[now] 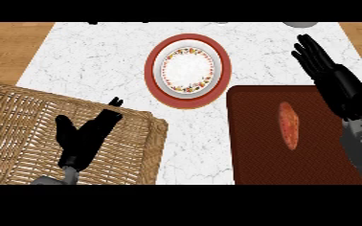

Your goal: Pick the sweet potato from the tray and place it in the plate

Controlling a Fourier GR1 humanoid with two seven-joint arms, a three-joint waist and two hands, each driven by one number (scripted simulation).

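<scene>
Over the woven wicker basket [42,124], the left hand [81,136] rests open and empty. To the right of the red-rimmed floral plate [157,84], the reddish sweet potato [288,124] lies on the dark-brown tray [254,143]; the right hand [329,74], fingers spread and empty, could nudge it into rolling.

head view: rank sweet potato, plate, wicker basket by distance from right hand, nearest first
From the right hand:
1. sweet potato, just below-left of it, on the dark red tray
2. plate, centre of the counter, to its left
3. wicker basket, far left, under the left hand
</scene>
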